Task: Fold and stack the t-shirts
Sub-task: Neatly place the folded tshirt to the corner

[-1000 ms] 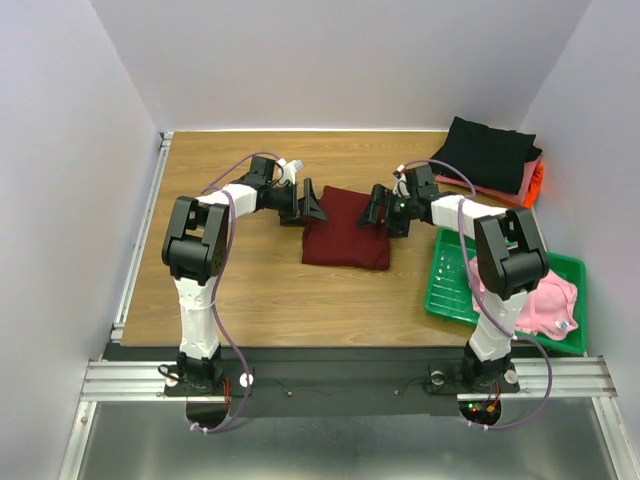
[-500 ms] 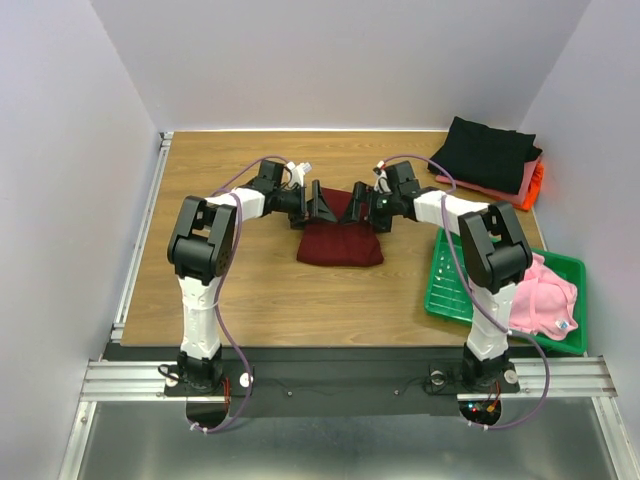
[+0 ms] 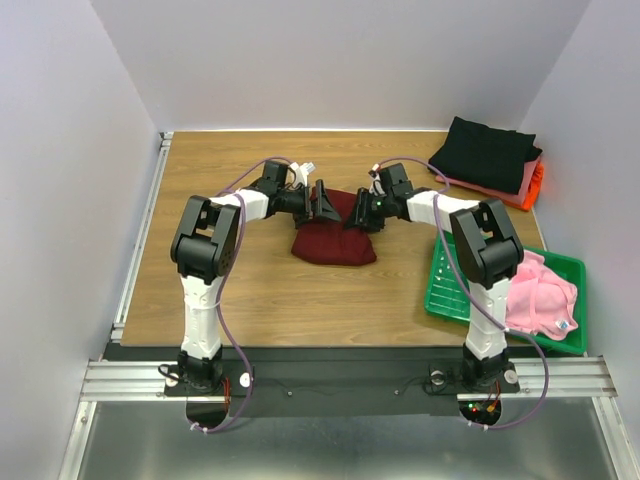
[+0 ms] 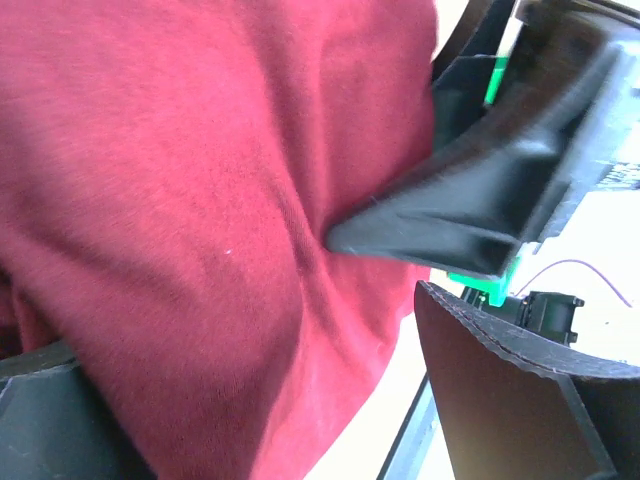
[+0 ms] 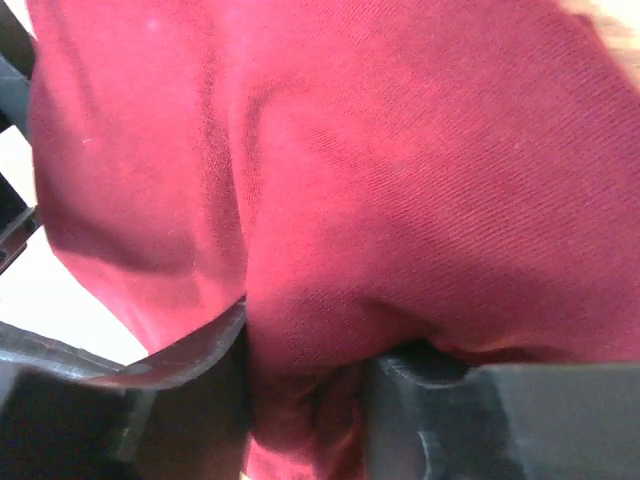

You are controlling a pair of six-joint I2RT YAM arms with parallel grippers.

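**Maroon t-shirt (image 3: 334, 243): uneven grip at middle**

Garment lies folded at centre of table (image 3: 250, 290); right gripper (image 3: 360, 214) pinches bunched cloth; left gripper (image 3: 322, 201) jaws spread wide, nothing clamped. Risk: a one-sided lift would drag the fold apart.

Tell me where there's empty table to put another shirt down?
Bare wood on the table lies in front of the maroon t-shirt, and a patch between the left arm and the left edge. Crowded: the middle, where left gripper and right gripper meet at that shirt; the back right corner, with the folded stack; the right side, with the green tray.
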